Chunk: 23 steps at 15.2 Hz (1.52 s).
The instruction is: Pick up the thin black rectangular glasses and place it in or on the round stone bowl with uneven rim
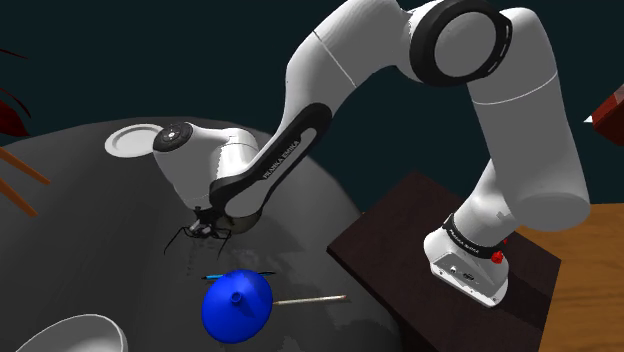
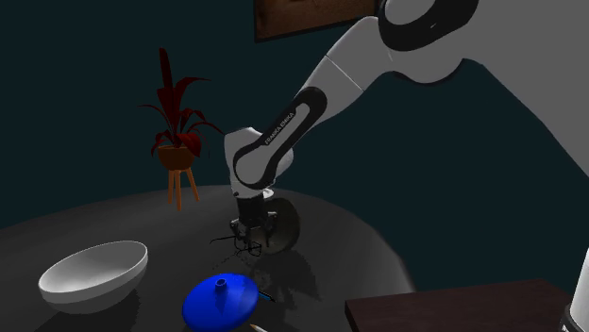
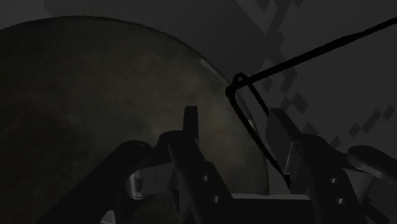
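The glasses (image 1: 198,236) are a thin black wire frame with temples spread out, hanging tilted just above the dark round table (image 1: 90,230). My gripper (image 1: 205,222) points down and is shut on their front. In the second exterior view the glasses (image 2: 234,241) and gripper (image 2: 248,232) sit just in front of the round bowl (image 2: 283,224). That bowl (image 1: 128,141) is dark, mostly hidden behind the wrist in the shoulder view. In the wrist view the frame (image 3: 235,77) runs in between the fingers of the gripper (image 3: 236,121), one temple pointing away, with the brownish bowl (image 3: 108,108) close beneath.
A blue cone-shaped thing (image 1: 237,305) lies near the table's front with a pale stick (image 1: 312,298) beside it. A large white bowl (image 1: 65,335) sits at the shoulder view's lower left. A red potted plant (image 2: 176,132) stands behind the table. The dark stand (image 1: 400,240) is at the right.
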Available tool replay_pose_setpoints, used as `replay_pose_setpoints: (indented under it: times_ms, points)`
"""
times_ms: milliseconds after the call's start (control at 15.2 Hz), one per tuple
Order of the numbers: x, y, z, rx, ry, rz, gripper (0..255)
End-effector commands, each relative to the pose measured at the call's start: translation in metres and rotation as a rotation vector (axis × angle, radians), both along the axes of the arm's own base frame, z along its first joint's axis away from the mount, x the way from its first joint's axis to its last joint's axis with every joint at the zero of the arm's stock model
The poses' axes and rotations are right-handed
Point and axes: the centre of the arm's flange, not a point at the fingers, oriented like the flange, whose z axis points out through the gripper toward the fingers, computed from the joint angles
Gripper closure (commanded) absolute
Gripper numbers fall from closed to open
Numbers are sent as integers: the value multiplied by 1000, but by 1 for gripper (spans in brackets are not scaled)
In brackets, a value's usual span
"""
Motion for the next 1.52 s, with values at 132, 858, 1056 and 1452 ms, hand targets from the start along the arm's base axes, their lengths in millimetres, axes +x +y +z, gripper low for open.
replay_pose_setpoints:
  times_ms: [132,858,1056,1452]
  points:
    - [0,0,20,-1,1,0,255]
    - [0,0,78,-1,1,0,255]
    - [0,0,94,-1,1,0,255]
    - [18,13,122,5,-33,-4,0]
